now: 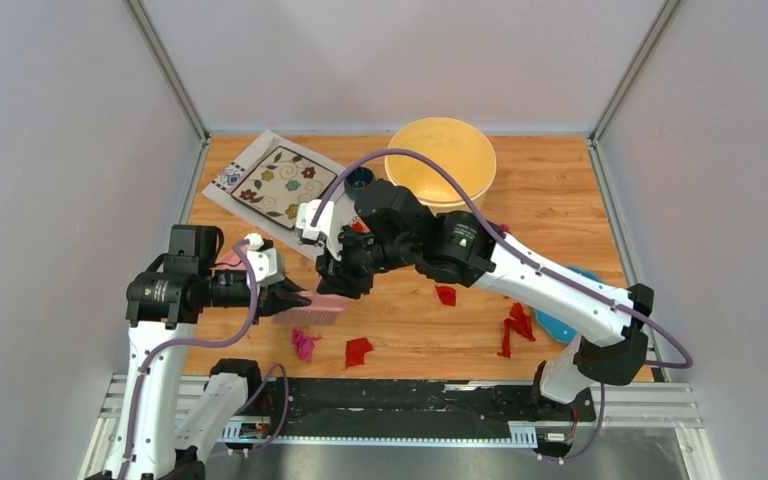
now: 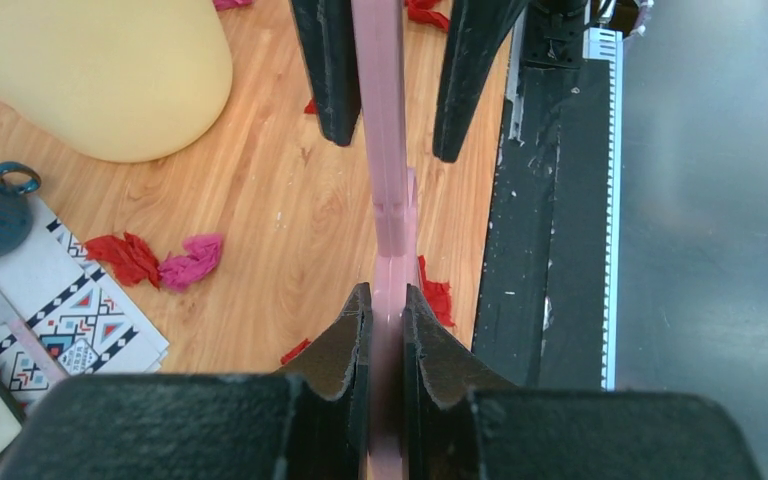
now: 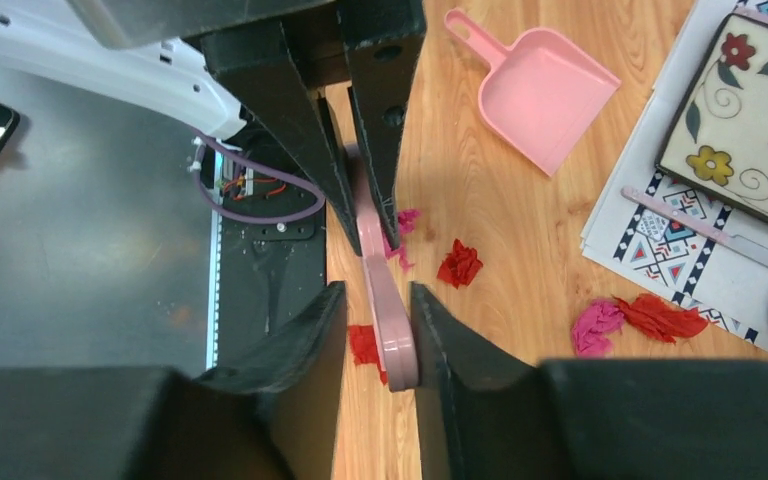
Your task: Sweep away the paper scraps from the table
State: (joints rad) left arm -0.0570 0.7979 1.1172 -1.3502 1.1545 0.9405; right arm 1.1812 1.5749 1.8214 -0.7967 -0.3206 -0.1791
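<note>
Clamping brush (image 2: 390,190) handle hard in left claw (image 2: 387,300). Straddling handle's free end with right claw (image 3: 375,292), jaws part-open, gap showing on one side, not gripping. Strewn over table (image 1: 560,200): scraps (image 1: 358,350), several beside brush near front edge, two by placemat (image 3: 650,250). Farther off, lying flat: dustpan (image 3: 545,90).

Many paper scraps (image 1: 358,350): small, thin, crumpled bits, red and pink. All lie loose on desk (image 1: 560,200), spread out. Pink scrap (image 1: 305,343) and red one sit side by side near front edge, left of middle, not touching. Small red bit (image 1: 446,294) lies alone near middle. Long red clump (image 1: 516,325) lies toward right side, near front. Farther back, red piece (image 2: 125,255) and pink piece (image 2: 192,260) touch each other. Desk: flat, orange-brown wood look, metal rim round edge.
</note>
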